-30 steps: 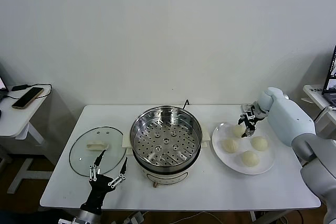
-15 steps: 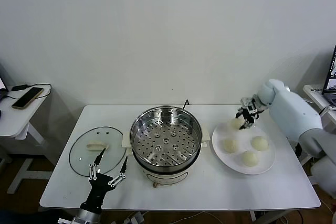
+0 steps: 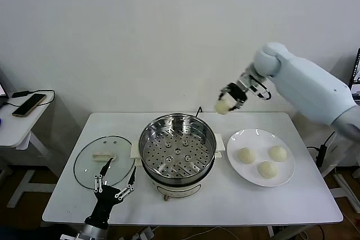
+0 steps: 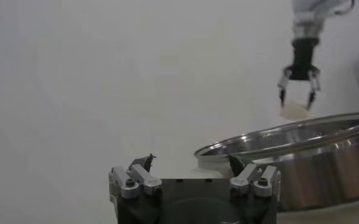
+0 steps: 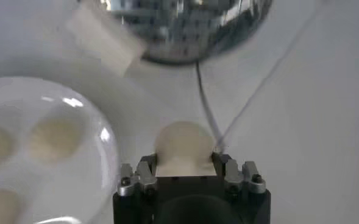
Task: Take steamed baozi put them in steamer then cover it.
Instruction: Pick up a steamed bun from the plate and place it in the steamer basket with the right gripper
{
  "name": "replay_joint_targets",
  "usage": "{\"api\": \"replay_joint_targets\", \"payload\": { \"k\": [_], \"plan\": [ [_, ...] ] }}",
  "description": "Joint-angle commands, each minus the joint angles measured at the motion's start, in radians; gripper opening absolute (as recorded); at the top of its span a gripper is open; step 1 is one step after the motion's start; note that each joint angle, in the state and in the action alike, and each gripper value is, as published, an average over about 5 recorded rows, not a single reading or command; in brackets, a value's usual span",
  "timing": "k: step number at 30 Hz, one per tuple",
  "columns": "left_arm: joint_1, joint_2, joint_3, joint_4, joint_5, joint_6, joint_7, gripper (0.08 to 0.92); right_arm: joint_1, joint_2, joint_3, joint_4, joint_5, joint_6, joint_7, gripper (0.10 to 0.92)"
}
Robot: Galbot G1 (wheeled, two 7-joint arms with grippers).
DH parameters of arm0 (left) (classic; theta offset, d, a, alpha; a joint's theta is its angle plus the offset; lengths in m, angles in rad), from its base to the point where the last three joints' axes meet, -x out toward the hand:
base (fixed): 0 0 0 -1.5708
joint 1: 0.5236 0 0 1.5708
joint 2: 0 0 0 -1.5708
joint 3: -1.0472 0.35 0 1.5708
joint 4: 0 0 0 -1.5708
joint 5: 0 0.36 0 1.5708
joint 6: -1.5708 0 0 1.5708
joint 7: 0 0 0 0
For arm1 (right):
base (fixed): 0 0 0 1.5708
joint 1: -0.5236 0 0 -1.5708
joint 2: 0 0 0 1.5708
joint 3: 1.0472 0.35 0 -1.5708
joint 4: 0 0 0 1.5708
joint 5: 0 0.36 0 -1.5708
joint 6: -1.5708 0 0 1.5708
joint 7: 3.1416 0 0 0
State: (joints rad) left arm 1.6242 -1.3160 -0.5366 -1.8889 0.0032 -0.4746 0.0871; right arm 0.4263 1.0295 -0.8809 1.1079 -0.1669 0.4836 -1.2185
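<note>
The right gripper (image 3: 229, 99) has lifted off the white plate (image 3: 286, 179) at centre right and now hangs in the upper right of the head view, above and behind the steamer's (image 3: 178, 149) far right rim, its jaws pinching one baozi (image 3: 223, 104). Three buns (image 3: 246, 155) are left on the plate, so the first transfer is underway and, I judge, needs only a short carry and descent to the perforated tray. The left gripper (image 3: 116, 184) waits at lower left with jaws spread, beside the glass cover (image 3: 90, 168) lying on the counter (image 3: 304, 206).
</note>
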Motion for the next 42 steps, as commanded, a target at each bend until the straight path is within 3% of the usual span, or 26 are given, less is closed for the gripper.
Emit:
{"api": "replay_joint_targets", "payload": {
  "k": [1, 13, 29, 32, 39, 42],
  "plan": [
    [0.001, 0.0, -0.001, -0.002, -0.001, -0.001, -0.001, 0.823, 0.104, 0.085, -0.102, 0.154, 0.025, 0.102, -0.015, 0.636],
    [0.003, -0.002, -0.005, -0.007, -0.004, -0.003, -0.004, 0.823, -0.022, 0.263, -0.09, 0.051, -0.151, 0.189, -0.027, 0.623],
    [-0.001, -0.001, -0.009, -0.005, -0.007, -0.007, -0.009, 0.823, -0.12, 0.345, -0.072, -0.096, -0.295, 0.213, -0.003, 0.627],
    [-0.002, -0.001, -0.009, -0.006, -0.007, -0.007, -0.01, 0.823, -0.128, 0.351, -0.067, -0.105, -0.308, 0.213, 0.006, 0.646],
    [-0.001, -0.001, -0.012, -0.008, -0.008, -0.007, -0.01, 0.823, -0.13, 0.35, -0.066, -0.109, -0.302, 0.21, 0.024, 0.791],
    [0.0, -0.002, -0.013, -0.011, -0.008, -0.006, -0.011, 0.823, -0.114, 0.327, -0.062, -0.083, -0.251, 0.184, 0.016, 0.818]
  ]
}}
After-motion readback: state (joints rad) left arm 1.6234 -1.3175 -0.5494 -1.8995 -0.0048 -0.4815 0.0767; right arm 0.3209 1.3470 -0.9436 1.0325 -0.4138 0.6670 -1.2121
